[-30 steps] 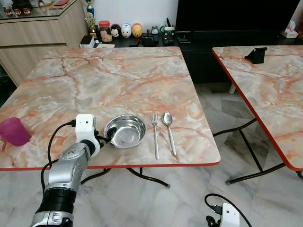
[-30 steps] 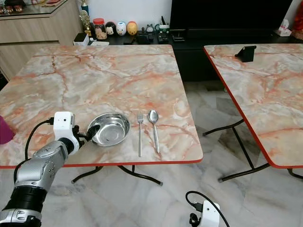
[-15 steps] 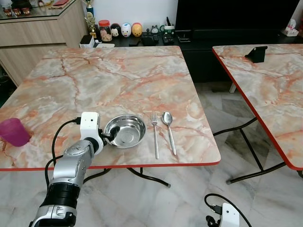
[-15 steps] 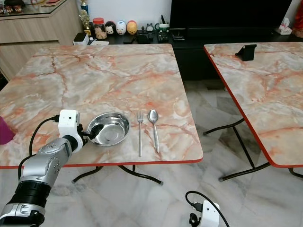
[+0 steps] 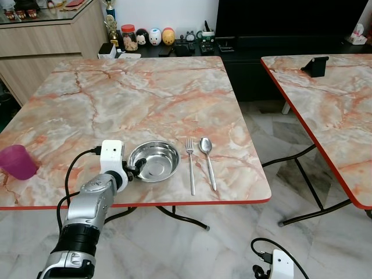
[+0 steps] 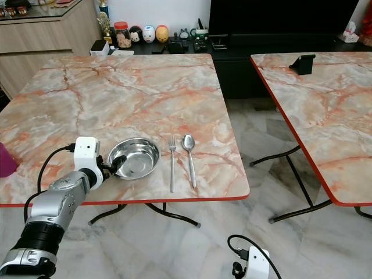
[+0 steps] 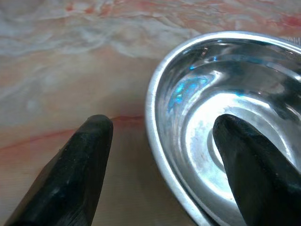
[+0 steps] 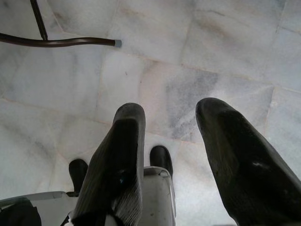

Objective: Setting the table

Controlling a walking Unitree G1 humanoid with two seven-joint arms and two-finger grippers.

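Your left gripper straddles steel bowl rim, fingers apart, on marble-look table w/ red edge, pale tiled floor below

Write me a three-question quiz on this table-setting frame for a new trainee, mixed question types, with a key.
1. True or false: the left gripper has one finger inside the steel bowl and one outside its rim.
2. Which utensil lies nearest the bowl? A) fork B) spoon C) knife
3. Fill in: the pink cup stands near the table's ____ edge, by the robot's sides.

Key: 1 true; 2 A; 3 left. The right gripper hangs idle over the floor.
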